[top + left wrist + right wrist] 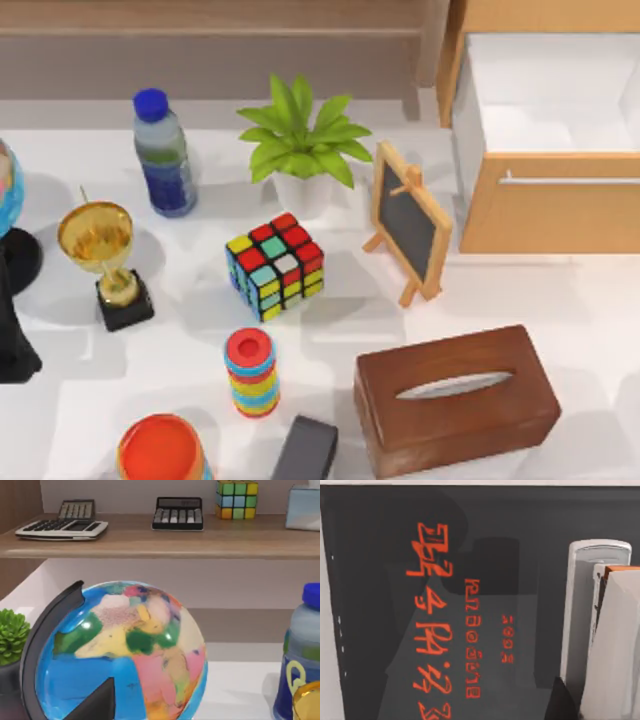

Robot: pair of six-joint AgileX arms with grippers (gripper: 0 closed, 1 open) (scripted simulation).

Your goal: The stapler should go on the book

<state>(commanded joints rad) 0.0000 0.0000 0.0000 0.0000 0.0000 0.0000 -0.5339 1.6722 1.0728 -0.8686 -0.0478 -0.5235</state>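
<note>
Stapler (pixel 600 630) hangs just over the dark book (pixel 445 630) near the right gripper, whose jaws I cannot tell, so I think the putting-down step is on, and next needs a gentle drop.
</note>
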